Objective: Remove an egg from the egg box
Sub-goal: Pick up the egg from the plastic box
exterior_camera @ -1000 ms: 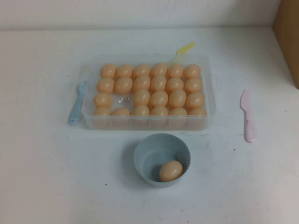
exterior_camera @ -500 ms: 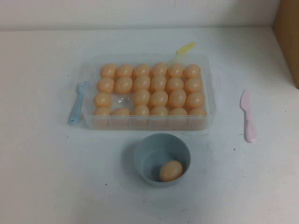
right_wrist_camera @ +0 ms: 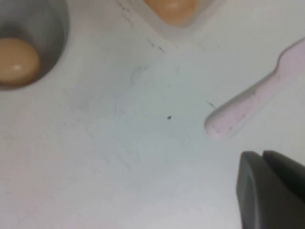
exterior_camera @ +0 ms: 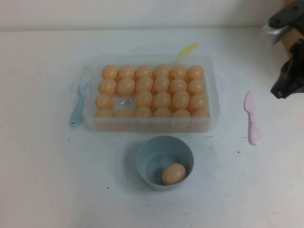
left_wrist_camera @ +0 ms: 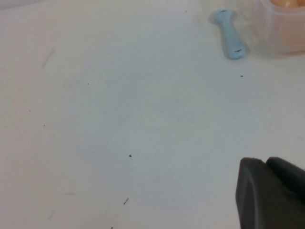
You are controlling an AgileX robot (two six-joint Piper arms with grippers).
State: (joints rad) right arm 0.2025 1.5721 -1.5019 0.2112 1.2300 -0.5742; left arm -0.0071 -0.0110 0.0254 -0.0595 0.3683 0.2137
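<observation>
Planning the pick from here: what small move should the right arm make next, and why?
Probably swing the right gripper left toward the egg box. It sits at the table's far right edge, beyond the pink knife and well clear of the eggs. The left gripper hovers over bare table well short of the blue fork.

The egg box looks clear, smooth plastic, the egg glossy, the table apparently matt white.
</observation>
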